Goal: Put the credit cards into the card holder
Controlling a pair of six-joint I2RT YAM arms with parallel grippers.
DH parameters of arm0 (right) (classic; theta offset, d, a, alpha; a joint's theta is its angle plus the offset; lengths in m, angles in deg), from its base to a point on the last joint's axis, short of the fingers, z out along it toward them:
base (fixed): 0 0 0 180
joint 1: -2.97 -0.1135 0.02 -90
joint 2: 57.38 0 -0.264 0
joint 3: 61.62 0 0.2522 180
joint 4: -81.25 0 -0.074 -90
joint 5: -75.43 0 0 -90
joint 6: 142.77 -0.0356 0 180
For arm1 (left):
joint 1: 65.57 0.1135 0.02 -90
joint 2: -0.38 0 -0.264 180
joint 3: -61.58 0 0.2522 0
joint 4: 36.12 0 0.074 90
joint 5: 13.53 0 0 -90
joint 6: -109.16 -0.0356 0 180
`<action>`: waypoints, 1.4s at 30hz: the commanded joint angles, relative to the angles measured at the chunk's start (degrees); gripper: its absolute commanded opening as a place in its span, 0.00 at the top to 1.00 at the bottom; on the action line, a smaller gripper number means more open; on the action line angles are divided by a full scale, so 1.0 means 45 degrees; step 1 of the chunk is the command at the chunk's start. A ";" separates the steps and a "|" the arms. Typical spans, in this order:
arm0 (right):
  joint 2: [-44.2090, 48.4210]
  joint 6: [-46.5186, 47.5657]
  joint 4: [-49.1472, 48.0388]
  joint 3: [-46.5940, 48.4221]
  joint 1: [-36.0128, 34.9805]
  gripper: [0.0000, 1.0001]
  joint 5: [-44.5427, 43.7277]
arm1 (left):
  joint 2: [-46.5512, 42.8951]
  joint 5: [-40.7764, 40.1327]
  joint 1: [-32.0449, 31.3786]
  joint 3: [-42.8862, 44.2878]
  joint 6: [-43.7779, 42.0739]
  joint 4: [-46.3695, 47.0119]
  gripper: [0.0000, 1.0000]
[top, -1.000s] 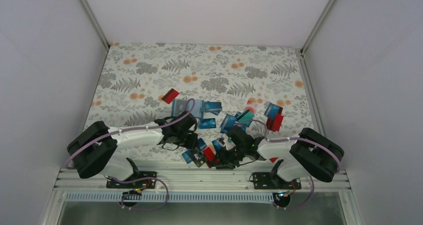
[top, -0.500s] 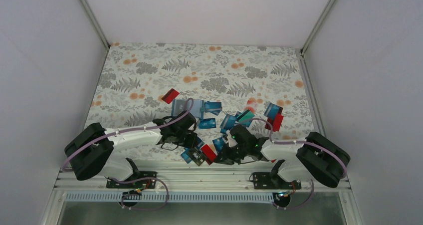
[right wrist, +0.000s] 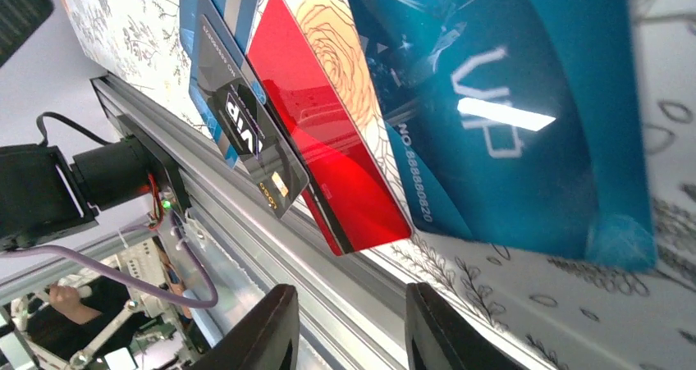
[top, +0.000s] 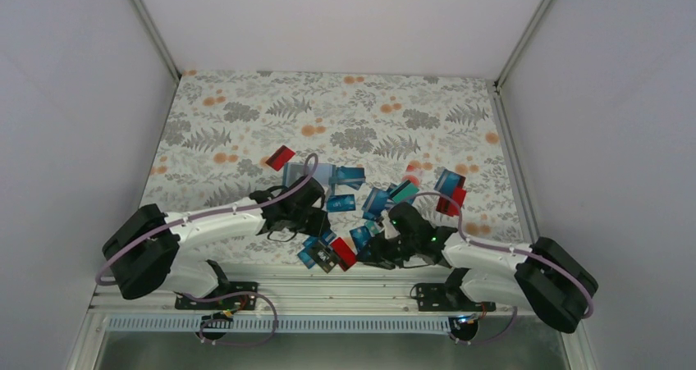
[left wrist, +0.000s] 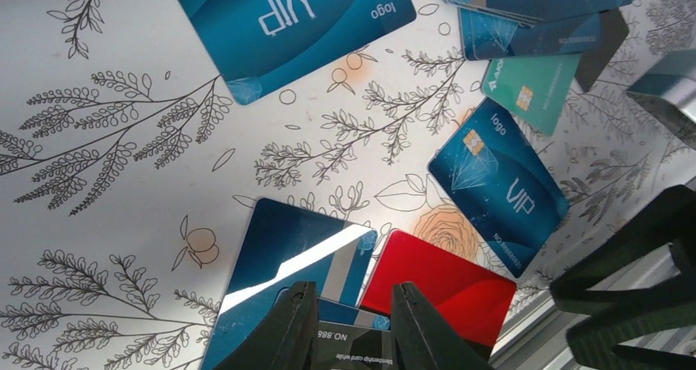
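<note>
Both arms are bent low. The left gripper [left wrist: 351,292] is narrowly parted above a black card [left wrist: 357,349]. The right gripper [right wrist: 351,296] is parted and empty, with a red card [right wrist: 328,165] ahead. The teal holder [top: 297,177] is seen beyond the left gripper.

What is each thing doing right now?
left gripper: open, hovering over the black card
right gripper: open, empty
card holder: flat on the table; open or shut unclear
credit cards: scattered flat on the table
red card: flat at the table's near edge
</note>
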 commanded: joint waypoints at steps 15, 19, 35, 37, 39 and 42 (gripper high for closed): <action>-0.1415 -0.2916 -0.3845 -0.0862 -0.1944 0.48 -0.1568 | 0.1386 -0.0326 -0.0021 -0.1386 -0.0198 0.0682 0.76; -0.2327 -0.3808 -0.5066 -0.0890 -0.2388 0.50 -0.1847 | 0.1411 0.0113 -0.0083 -0.1758 -0.0174 0.1074 0.76; -0.4829 -0.6500 -0.8756 -0.1403 -0.2787 0.55 -0.2913 | 0.1393 0.1532 -0.0861 -0.2654 -0.0058 0.2423 0.76; -0.4805 -0.6651 -0.8734 -0.1432 -0.2775 0.56 -0.3065 | 0.1402 0.1747 -0.0865 -0.2766 -0.0115 0.2635 0.76; -0.4638 -0.6668 -0.8552 -0.1416 -0.2780 0.57 -0.3248 | 0.1497 0.1897 -0.0860 -0.2733 -0.0191 0.2661 0.76; -0.4210 -0.6628 -0.8126 -0.1343 -0.2780 0.61 -0.3569 | 0.1459 0.1922 -0.0885 -0.2725 -0.0286 0.2608 0.76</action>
